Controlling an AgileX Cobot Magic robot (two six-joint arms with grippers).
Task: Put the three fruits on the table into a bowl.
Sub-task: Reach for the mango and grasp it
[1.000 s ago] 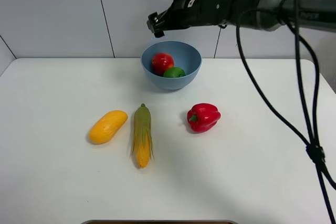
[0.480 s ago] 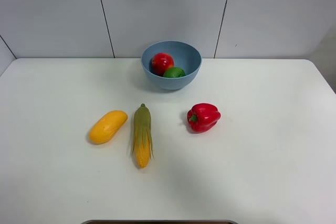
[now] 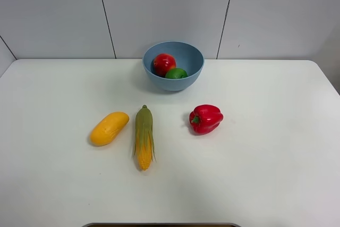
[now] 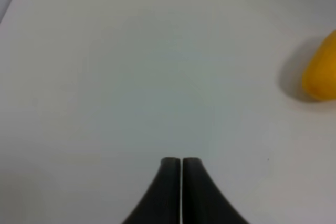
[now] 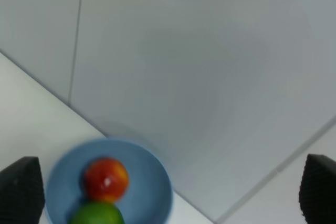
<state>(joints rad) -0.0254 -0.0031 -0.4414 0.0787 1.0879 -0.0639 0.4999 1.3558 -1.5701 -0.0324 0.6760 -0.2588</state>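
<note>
The left gripper (image 4: 181,167) is pressed shut, pads together with nothing between them, hanging over bare table (image 3: 265,179) with the mango (image 4: 321,74) off to one side. The right gripper (image 5: 169,190) is spread wide and empty, looking down on the bowl (image 3: 187,82). That bowl sits at the middle of the desk's far edge, with the red fruit (image 3: 164,63) and the lime (image 3: 176,73) inside, touching. The mango lies on the table left of centre, just beside the corn cob (image 3: 144,137). The bell pepper (image 3: 205,118) is right of centre.
</note>
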